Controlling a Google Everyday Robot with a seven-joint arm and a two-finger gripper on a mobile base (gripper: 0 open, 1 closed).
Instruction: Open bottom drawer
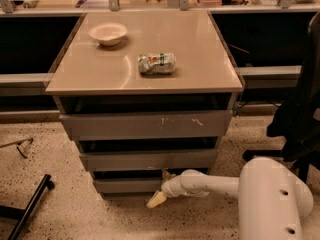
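The bottom drawer (125, 185) sits lowest under the front edge of the desk (145, 86), apparently shut. The gripper (156, 199) hangs just below its face, about mid-edge; it is open. With no handle, it may slip off the slim front, or catch the middle drawer (147, 160) instead.

Gripper (159, 198) low before bottom drawer (125, 185); bowl (108, 33) behind-left of packet (157, 63) on cabinet top (200, 59).

Nothing readable, even on the crumpled packet (157, 63); the jaws sit low beside the bottom drawer (127, 185).
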